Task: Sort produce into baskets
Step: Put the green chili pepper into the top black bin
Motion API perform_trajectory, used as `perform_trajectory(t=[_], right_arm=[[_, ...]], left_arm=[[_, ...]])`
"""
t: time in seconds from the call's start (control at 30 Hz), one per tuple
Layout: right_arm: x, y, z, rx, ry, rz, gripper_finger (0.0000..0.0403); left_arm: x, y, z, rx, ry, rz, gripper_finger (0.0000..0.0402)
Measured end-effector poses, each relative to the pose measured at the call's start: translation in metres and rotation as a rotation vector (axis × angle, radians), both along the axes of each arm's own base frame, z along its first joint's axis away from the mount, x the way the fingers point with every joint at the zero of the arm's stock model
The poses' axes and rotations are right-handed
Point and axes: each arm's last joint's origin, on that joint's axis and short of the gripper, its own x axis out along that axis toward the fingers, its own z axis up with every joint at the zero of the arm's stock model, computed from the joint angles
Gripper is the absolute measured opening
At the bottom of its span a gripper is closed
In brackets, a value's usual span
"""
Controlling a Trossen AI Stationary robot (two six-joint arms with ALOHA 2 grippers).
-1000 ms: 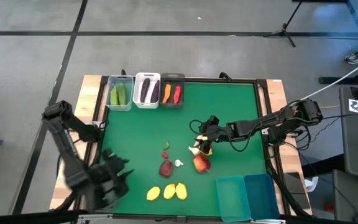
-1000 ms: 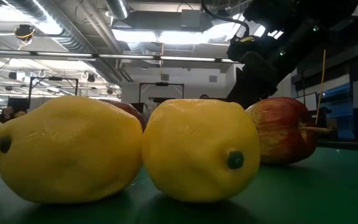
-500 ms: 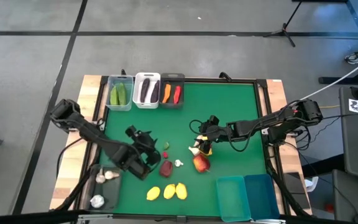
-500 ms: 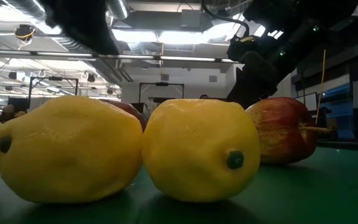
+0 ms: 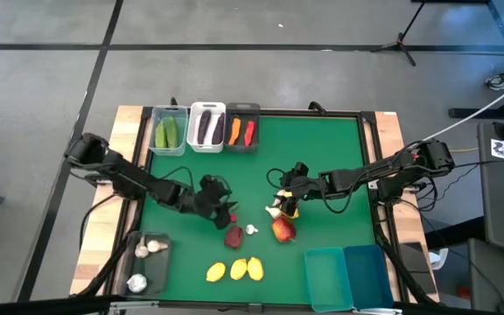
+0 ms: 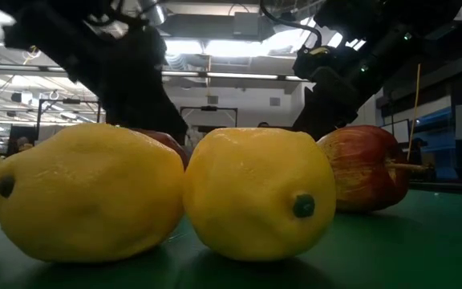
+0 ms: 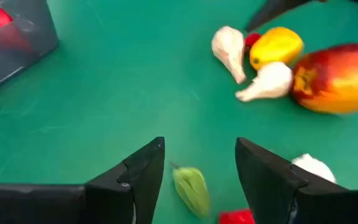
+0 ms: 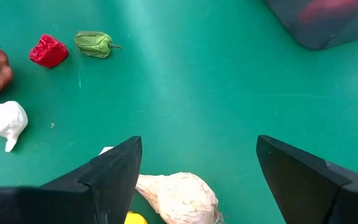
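**Inspector A:** Left gripper point(image 5: 221, 203), report.

**Inspector B:** Its jaws stand parted and hold nothing. In the left wrist view a small green piece point(image 7: 191, 190) lies between them on the table point(image 5: 322, 149), with a red scrap point(image 7: 235, 216) just beside it. I judge the arm is lined up to take one of these.

**Inspector A:** Right gripper point(image 5: 280, 208)?

**Inspector B:** Jaws spread wide, empty, poised over a garlic bulb point(image 8: 179, 194). The large red fruit point(image 5: 283, 229) lies just beside that garlic, nearer the front edge.

**Inspector A:** Remaining produce?

**Inspector B:** A darker red fruit point(image 5: 234, 236) and a second garlic bulb point(image 5: 251, 230) sit left of the large red fruit; three lemons point(image 5: 236, 269) lie further toward the front edge. Cucumbers point(image 5: 167, 133), eggplants point(image 5: 207, 128) and the carrot point(image 5: 234, 129) are already binned along the back edge.

**Inspector A:** Clearance?

**Inspector B:** Tight around the red fruit, where the right gripper hovers. Open green behind it, up to the bins. The teal baskets point(image 5: 348, 276) stand empty at the front right corner.
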Motion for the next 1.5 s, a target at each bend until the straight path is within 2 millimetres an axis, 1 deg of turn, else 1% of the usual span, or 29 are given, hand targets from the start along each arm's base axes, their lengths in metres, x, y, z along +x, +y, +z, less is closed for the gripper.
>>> perform_trajectory(t=[0.1,0.2,0.37,0.63,0.83,1.13,1.37,1.5], right_arm=[[0.000,0.000,0.000,-0.002,0.000,-0.002,0.0317],[0.000,0.000,0.000,-0.002,0.001,-0.002,0.0317],[0.000,0.000,0.000,-0.003,0.000,-0.003,0.0317],[0.000,0.000,0.000,-0.003,0.000,-0.003,0.0317],[0.000,0.000,0.000,-0.003,0.000,-0.004,0.0317],[0.000,0.000,0.000,-0.002,0.002,-0.002,0.0317],[0.000,0.000,0.000,-0.002,0.005,-0.002,0.0317],[0.000,0.000,0.000,-0.003,0.004,0.000,0.0317]], left_arm=[[-0.001,0.014,-0.006,-0.012,0.000,0.033,0.0193],[0.000,0.018,-0.009,-0.036,0.010,0.042,0.0193],[0.008,0.010,-0.016,-0.031,0.034,0.020,0.0193],[0.025,-0.008,-0.039,-0.015,0.104,-0.020,0.0193],[0.027,-0.010,-0.050,-0.044,0.131,0.014,0.0193],[0.022,-0.009,-0.050,-0.058,0.172,0.038,0.0193],[0.011,-0.006,-0.037,-0.042,0.215,0.058,0.0193],[0.011,-0.006,-0.029,-0.036,0.186,0.067,0.0193]])
